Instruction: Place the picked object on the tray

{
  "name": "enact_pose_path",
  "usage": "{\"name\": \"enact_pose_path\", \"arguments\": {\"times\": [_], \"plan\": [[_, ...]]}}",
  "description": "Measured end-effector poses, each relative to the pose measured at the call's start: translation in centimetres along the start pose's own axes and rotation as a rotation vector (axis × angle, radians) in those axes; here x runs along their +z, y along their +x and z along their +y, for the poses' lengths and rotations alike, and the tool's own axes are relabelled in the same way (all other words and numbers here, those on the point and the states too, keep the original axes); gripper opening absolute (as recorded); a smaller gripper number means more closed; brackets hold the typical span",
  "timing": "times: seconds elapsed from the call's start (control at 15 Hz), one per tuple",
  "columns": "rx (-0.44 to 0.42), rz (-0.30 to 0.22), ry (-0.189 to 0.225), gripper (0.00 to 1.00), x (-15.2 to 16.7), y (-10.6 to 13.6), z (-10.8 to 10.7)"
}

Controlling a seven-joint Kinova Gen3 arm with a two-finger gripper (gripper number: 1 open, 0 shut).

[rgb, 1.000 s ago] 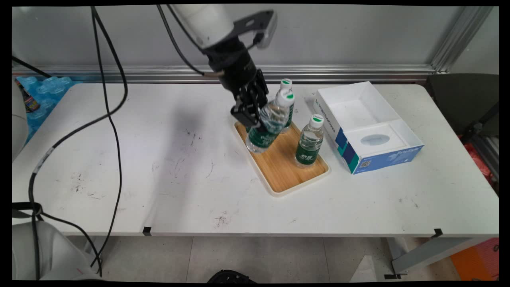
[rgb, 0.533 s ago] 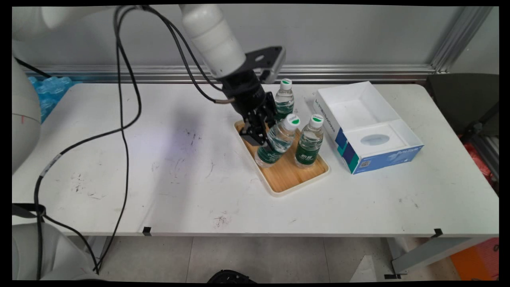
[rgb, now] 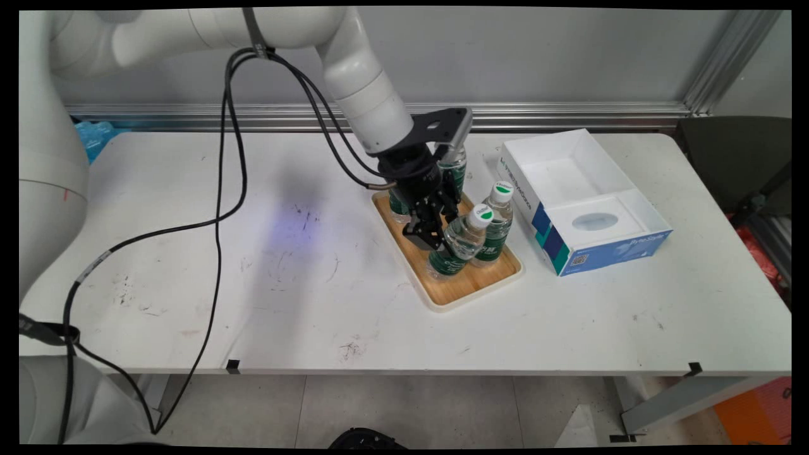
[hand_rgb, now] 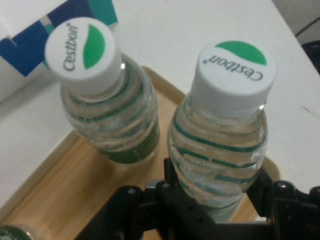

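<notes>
right now my gripper [rgb: 436,237] pinches a small water bottle [rgb: 460,243] by its body, tilted, with its base low over the near end of the wooden tray [rgb: 456,285]. just beside it on the tray stands a second bottle [rgb: 495,222]; two more sit behind my wrist. an open white box [rgb: 584,199] lies right of the tray on the table [rgb: 189,278].

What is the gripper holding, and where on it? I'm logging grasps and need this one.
The gripper holds a water bottle by its lower body, one finger on each side, tilted above the wooden tray.
</notes>
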Motion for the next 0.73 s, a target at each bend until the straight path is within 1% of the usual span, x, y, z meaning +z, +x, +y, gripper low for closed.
{"name": "enact_pose_path", "arguments": {"times": [0.47,0.53,0.73], "plan": [[-0.057,0.027,0.011,0.00,1.3,-0.9,-1.1],[-0.068,0.029,0.011,1.00,1.3,-1.1,-1.1],[-0.097,0.029,0.006,1.00,0.9,-1.7,-0.9]]}}
